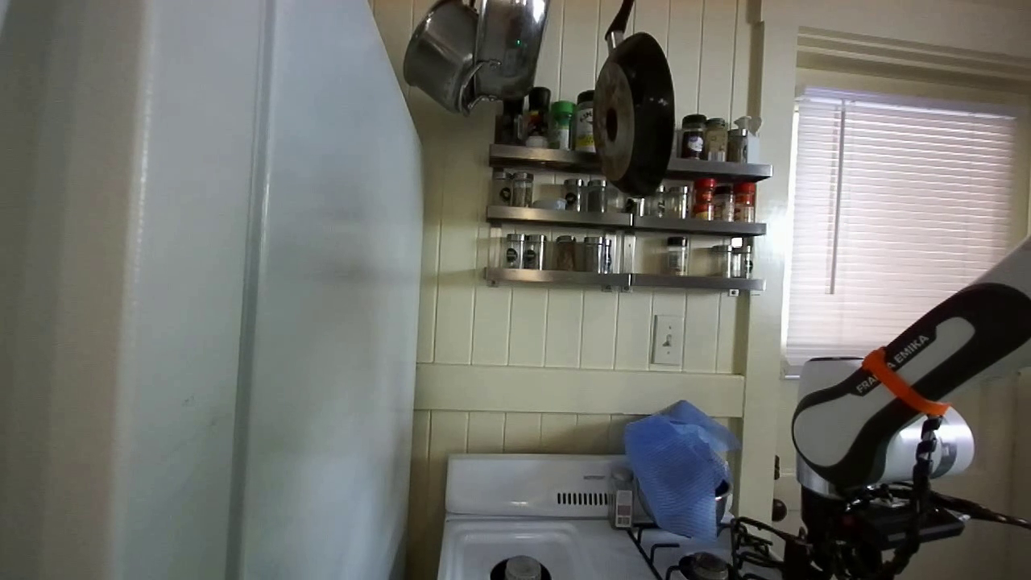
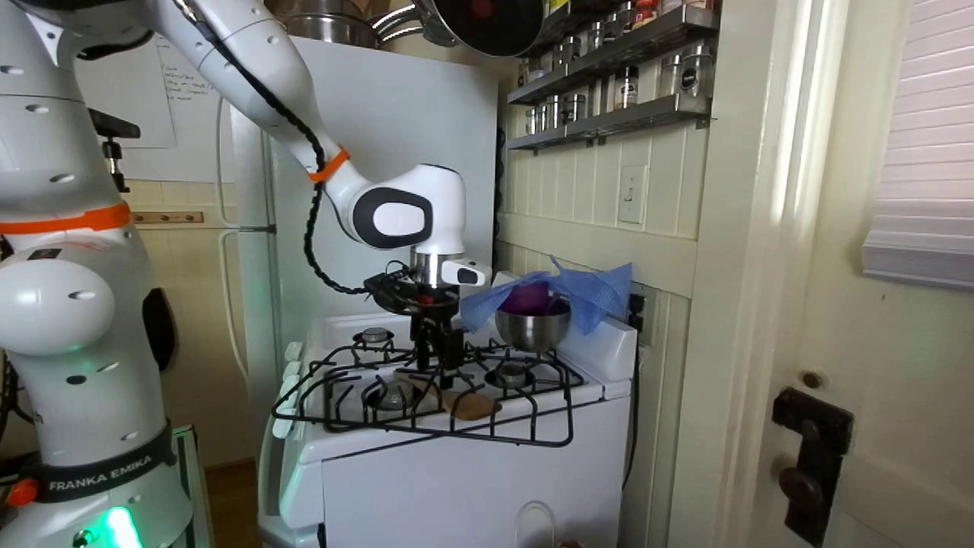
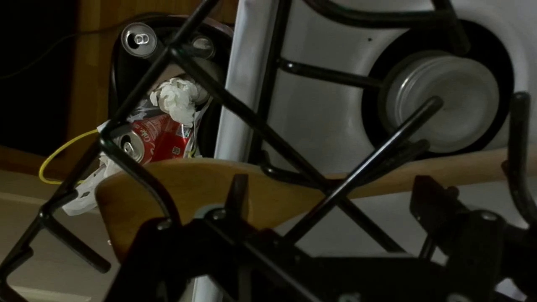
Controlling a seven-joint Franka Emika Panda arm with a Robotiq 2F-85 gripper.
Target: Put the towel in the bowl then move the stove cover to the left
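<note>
Light-blue cloth towel (image 2: 597, 293): right of centre in an exterior view, draped at the back of the white stove (image 2: 472, 487), in no grip. Its half of the job looks done or nearly so; shifting the black wire stove cover (image 3: 333, 194) is, in my judgement, what is left.

Stove cover: lower middle of an exterior view, lying askew, a corner jutting past the stove's side edge. In the wrist view that overhang takes up the left of the frame, above a dark open bin (image 3: 209, 138); I would watch for tipping that way.

Wooden spatula (image 3: 275, 197): across the lower half of the wrist view, beneath the cover's bars, blade reaching past the same edge. It could snag or get dragged along.

Jaws: spread wide, pinching nothing, pointing down at the cover, its crossed bars showing between them in the wrist view. Whether they touch a bar I cannot tell.

Round metal burner (image 1: 522, 568): bottom centre of an exterior view, white enamel around it and no bars showing over it; probably the open room for a move left.

Small round purple bowl (image 2: 526, 299): right of centre, within the rim of the shiny steel pot (image 2: 533, 333), towel hanging to both sides. Whether cloth lies in the bowl or only around it is hidden.

White back panel (image 1: 532, 487): lower middle of an exterior view, the stop behind the burners.

Pale refrigerator (image 2: 411, 114): upper centre, likely the limit on the far side.
</note>
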